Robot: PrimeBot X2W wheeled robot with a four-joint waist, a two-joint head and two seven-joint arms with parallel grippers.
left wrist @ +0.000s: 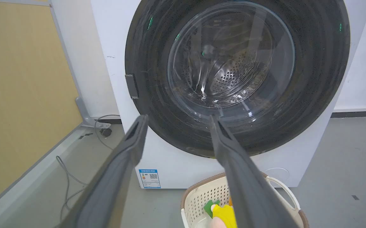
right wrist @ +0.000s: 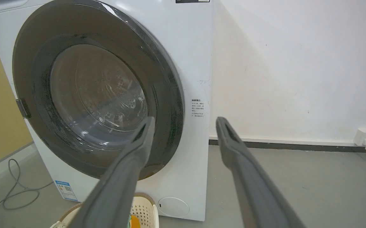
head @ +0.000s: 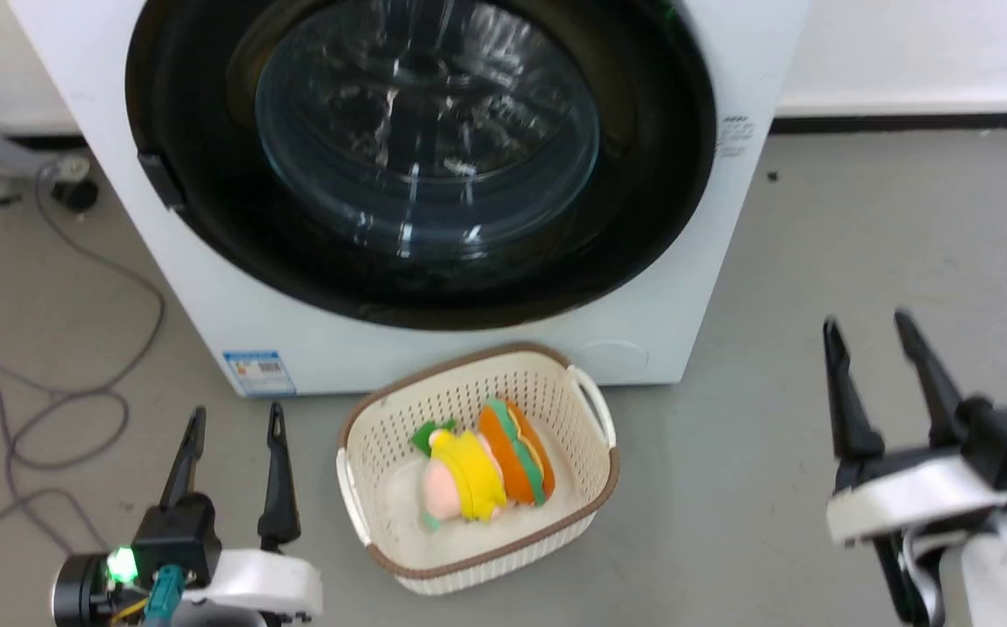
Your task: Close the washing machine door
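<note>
Head view. Large round washing machine door (head: 421, 148), glossy black rim, clear glass bowl, lying flat in the front of the big white front-loading washing machine (head: 469, 353). Left gripper (head: 237, 409) and right gripper (head: 867, 320) low, well apart from it, jaws spread, holding nothing. One cream perforated plastic basket (head: 355, 435) just before the machine.

Left wrist view. Rim flush with the white front; small grey tab (left wrist: 131, 86) at one edge.

Right wrist view. No gap seen at the rim. Judgement: door seems shut; any confirming push belongs on the rim, not the glass, clear of the basket.
</note>
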